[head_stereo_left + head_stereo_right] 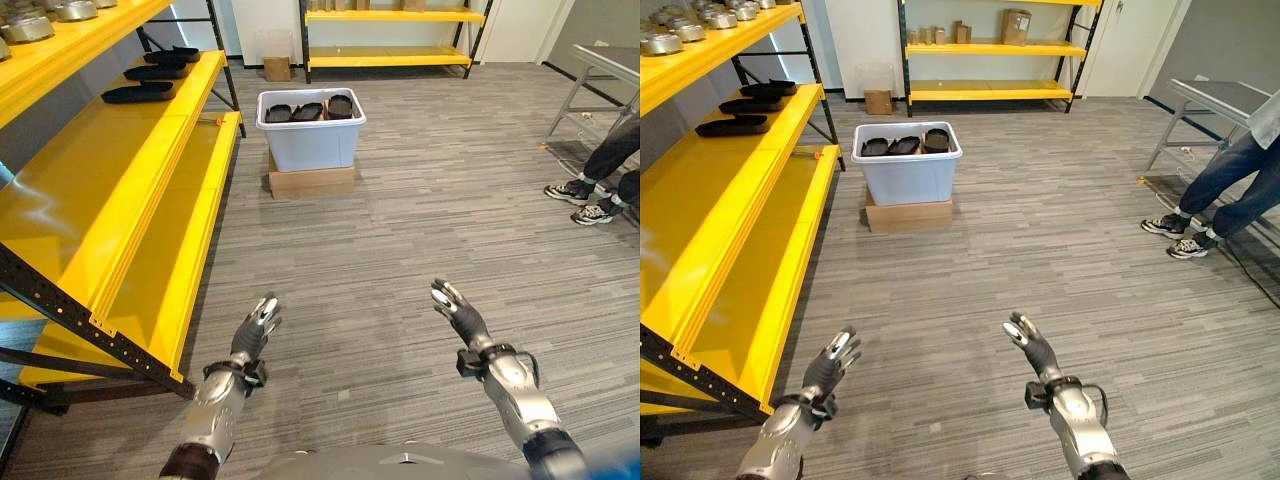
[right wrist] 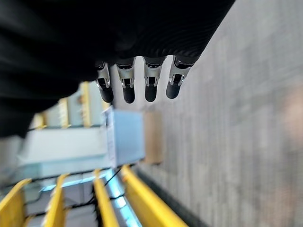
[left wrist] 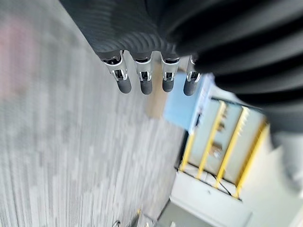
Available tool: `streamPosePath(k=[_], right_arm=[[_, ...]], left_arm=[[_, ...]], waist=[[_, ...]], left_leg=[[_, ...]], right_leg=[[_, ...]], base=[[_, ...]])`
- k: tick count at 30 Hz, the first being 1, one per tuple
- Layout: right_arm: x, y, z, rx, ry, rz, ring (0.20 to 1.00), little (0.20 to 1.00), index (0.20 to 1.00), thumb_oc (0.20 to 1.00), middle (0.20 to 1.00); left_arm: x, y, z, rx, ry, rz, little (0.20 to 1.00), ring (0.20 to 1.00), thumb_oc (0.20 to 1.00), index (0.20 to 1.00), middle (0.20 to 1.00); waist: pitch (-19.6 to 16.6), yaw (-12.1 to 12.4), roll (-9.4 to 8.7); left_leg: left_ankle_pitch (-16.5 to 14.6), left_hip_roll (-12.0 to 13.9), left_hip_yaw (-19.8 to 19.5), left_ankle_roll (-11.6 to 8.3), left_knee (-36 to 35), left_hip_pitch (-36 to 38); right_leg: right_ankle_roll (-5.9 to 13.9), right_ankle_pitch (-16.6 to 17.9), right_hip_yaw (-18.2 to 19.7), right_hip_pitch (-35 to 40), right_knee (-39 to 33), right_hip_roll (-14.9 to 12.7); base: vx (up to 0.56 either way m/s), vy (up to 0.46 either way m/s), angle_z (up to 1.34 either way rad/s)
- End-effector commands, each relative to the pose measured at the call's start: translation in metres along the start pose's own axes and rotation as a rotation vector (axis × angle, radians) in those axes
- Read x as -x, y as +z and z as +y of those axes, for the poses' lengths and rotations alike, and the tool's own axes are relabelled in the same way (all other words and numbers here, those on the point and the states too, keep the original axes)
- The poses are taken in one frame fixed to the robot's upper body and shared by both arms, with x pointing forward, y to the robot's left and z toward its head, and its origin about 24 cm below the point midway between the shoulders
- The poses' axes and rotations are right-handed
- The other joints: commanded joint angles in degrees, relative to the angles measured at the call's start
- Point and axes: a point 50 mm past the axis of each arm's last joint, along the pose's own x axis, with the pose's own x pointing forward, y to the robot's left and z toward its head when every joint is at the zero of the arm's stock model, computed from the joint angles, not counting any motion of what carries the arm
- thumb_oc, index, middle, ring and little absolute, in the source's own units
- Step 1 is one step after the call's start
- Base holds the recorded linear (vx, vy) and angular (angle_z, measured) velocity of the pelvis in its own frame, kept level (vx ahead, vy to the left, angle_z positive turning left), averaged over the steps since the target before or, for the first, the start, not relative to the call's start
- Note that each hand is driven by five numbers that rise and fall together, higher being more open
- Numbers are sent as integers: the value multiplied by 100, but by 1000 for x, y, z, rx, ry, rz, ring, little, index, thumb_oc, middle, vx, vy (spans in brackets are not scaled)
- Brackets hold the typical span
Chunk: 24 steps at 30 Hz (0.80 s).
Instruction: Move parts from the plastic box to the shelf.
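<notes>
A pale blue plastic box stands on a flat cardboard base far ahead, with three dark parts lying in it. On my left runs the yellow shelf; three more dark parts lie on its far end. My left hand and right hand hover high over the floor, well short of the box, both open and holding nothing. The wrist views show straight fingers with the box beyond them.
Metal parts sit on the shelf's upper level. A second yellow rack with cardboard boxes stands at the back wall. A seated person's legs and shoes and a metal table are at the right.
</notes>
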Motion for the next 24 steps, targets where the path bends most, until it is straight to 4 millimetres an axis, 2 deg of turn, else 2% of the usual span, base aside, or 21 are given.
streamPosePath(k=[1, 7, 15, 24], right_arm=[[2, 0, -3, -11, 18, -1, 1000, 1000, 1000, 1000, 1000], [-1, 9, 1, -8, 59, -37, 1000, 1000, 1000, 1000, 1000], [-4, 14, 1, -30, 49, -53, 1000, 1000, 1000, 1000, 1000], [-4, 21, -2, 28, 36, -72, 1000, 1000, 1000, 1000, 1000]], left_arm=[[1, 3, 2, 37, 12, -20, 1000, 1000, 1000, 1000, 1000], [0, 7, 6, 114, 73, -38, 1000, 1000, 1000, 1000, 1000], [0, 7, 10, 32, 80, -3, 1000, 1000, 1000, 1000, 1000], [0, 8, 11, 54, 117, 16, 1000, 1000, 1000, 1000, 1000]], waist=[[176, -61, -67], [169, 1, -80], [140, 67, -83], [164, 114, -59]], left_leg=[[197, 397, 35, -443, -292, 189], [197, 384, 1, -436, -292, 190], [132, 304, -18, -373, -292, 201], [128, 241, -20, -337, -292, 195]], right_leg=[[535, 1037, -215, 721, -1316, -338], [533, 1029, -276, 744, -1316, -350], [583, 1043, -368, 778, -1316, -415], [616, 1065, -457, 794, -1316, -464]], base=[[0, 0, 0], [-36, 10, 3], [-23, 42, 2], [-1, 30, 2]])
